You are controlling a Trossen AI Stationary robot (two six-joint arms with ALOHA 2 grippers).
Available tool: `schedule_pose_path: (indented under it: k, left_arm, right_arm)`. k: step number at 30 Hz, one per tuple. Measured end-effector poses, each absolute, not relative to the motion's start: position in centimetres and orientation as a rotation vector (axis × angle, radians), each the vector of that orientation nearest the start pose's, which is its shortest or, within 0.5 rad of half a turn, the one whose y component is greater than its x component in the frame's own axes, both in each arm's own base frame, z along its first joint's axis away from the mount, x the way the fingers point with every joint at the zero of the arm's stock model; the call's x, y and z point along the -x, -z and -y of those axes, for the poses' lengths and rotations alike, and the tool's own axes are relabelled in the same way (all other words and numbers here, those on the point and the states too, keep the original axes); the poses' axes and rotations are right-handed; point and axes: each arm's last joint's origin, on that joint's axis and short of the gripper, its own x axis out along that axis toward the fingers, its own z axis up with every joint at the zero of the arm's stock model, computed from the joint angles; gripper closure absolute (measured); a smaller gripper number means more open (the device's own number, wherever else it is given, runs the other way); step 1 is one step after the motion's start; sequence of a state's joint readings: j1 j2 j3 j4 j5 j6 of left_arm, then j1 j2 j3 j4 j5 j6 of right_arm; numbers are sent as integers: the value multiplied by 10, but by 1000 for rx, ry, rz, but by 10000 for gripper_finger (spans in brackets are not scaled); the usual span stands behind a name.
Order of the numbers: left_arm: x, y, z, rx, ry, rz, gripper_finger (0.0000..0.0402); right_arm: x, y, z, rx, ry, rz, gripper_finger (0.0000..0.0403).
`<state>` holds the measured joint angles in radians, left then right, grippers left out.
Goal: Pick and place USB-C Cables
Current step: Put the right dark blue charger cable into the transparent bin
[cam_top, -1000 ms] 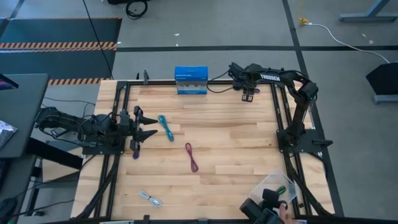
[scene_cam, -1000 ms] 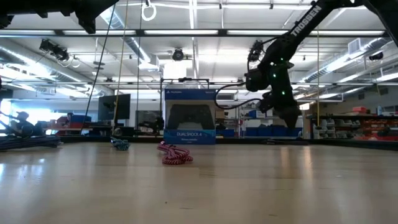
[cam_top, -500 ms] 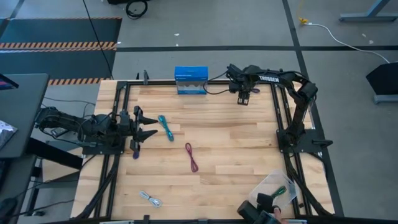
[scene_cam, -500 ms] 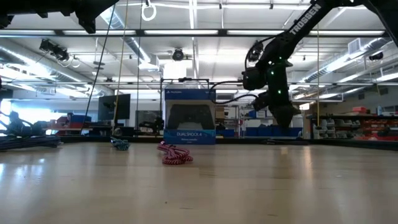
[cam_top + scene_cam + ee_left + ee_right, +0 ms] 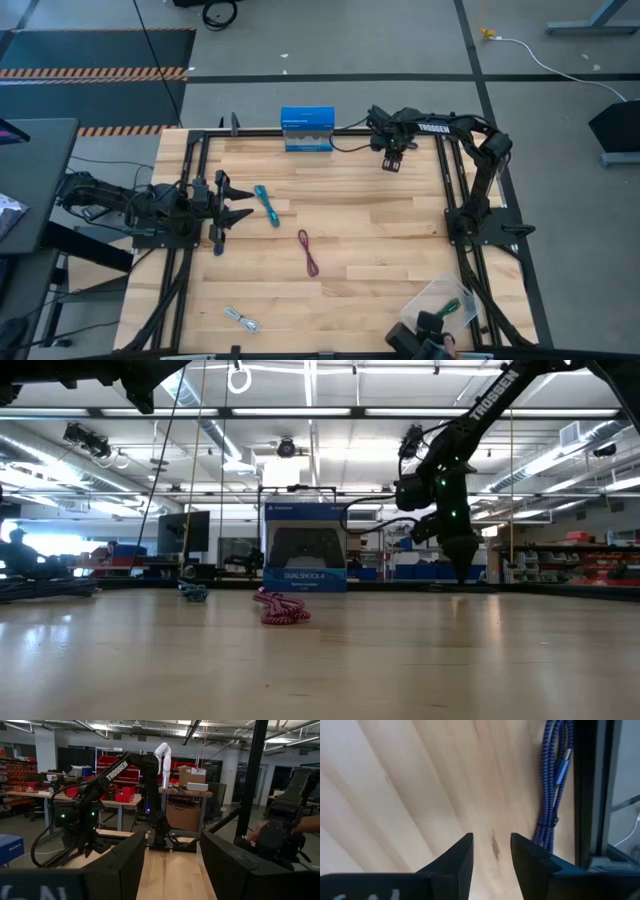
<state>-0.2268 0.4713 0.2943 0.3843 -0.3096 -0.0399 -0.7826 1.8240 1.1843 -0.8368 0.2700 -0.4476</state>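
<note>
The teal cable (image 5: pixel 266 205) and the maroon cable (image 5: pixel 308 252) lie flat mid-table; the low view shows the maroon cable (image 5: pixel 280 608) and the teal cable (image 5: pixel 193 592). The white-grey cable (image 5: pixel 241 320) lies by the near edge. A dark purple cable (image 5: pixel 218 243) lies beside my left gripper (image 5: pixel 238 206), which is open and level at the table's left side. The green cable (image 5: pixel 452 306) lies in the clear tray (image 5: pixel 432 298). My right gripper (image 5: pixel 392 162) is open and points down near the far edge, above bare wood beside a blue-purple braided cable (image 5: pixel 555 785).
A blue box (image 5: pixel 307 128) stands at the far edge, left of my right gripper. Black frame rails (image 5: pixel 448 180) border the table, and one rail (image 5: pixel 590 790) runs right beside the braided cable. A person's hand with a dark device (image 5: pixel 425 335) is at the near right corner.
My right gripper has turned at its wrist, shifted slightly toward the near edge and dipped a little lower, its fingers now pointing straight down. The person's hand has drawn back from the clear tray, uncovering the green cable.
</note>
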Motion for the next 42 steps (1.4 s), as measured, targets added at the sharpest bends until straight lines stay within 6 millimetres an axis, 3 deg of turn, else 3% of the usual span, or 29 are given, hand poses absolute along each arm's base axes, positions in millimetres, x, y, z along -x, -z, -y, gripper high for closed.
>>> schedule_pose_path:
  k: [6, 12, 17, 20, 27, 34, 42]
  left_arm:
    - [-128, -259, 21, 94, -79, 202, 202]
    - [-128, -259, 21, 94, -79, 201, 202]
    - [-128, -259, 21, 95, -78, 202, 202]
    - [-128, -259, 21, 108, -74, 202, 202]
    - [-128, -259, 21, 109, -74, 202, 202]
    - [-128, -259, 21, 110, -74, 201, 202]
    - [-128, -259, 21, 111, -74, 201, 202]
  right_arm:
    - [-228, -173, 239, -69, 507, -1556, 267]
    - [-243, -191, 223, -162, 410, -1375, 267]
    - [-252, -174, 211, -331, 270, -1293, 267]
    - [-252, -162, 209, -385, 278, -1230, 267]
    - [-248, -149, 215, -211, 411, -1233, 267]
    - [-255, -154, 225, -17, 533, -1198, 267]
    - [-259, -155, 223, -100, 507, -1130, 277]
